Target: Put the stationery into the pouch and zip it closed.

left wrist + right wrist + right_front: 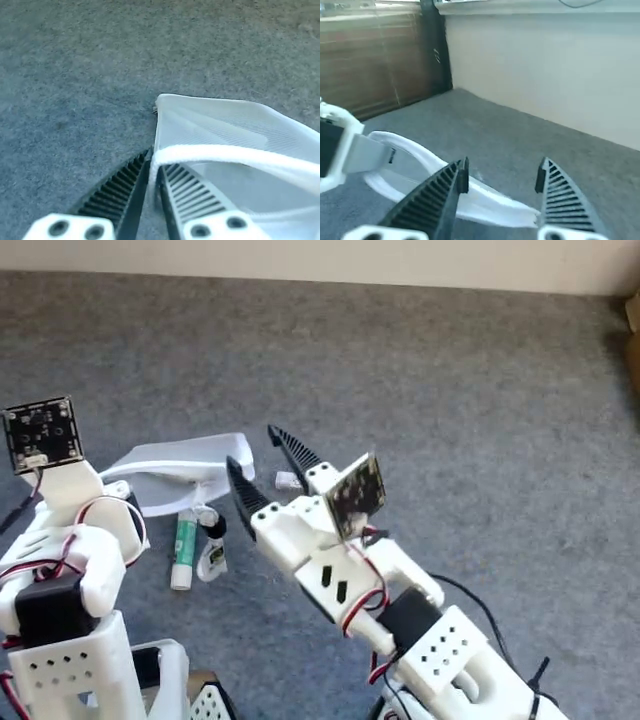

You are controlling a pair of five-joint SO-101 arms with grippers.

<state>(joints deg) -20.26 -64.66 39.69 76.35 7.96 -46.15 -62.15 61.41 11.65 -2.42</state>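
The white mesh pouch [190,468] sits on the left half of the grey carpeted surface [480,410], closer to the edge where the arms stand than to the far edge. The left gripper [152,162] is clamped right down on it, with both black fingers squeezed together and the pouch's thick white rim pinched between them. That lifts the rim into a loop, so the mouth is open.

The right gripper [251,446] is spread wide with nothing in it. It hangs just beside the end of the pouch that points toward the middle of the surface. In its own wrist view the rim runs behind the left toothed finger and across the gap to the right one.

The stationery is all outside the pouch. A green and white glue stick [183,545] lies just on the arm side of it, and a small white thing with a black cap [212,552] is right next to the stick. There's also a little white block [288,480] tucked close by the right gripper's fingers, can't tell what it is.
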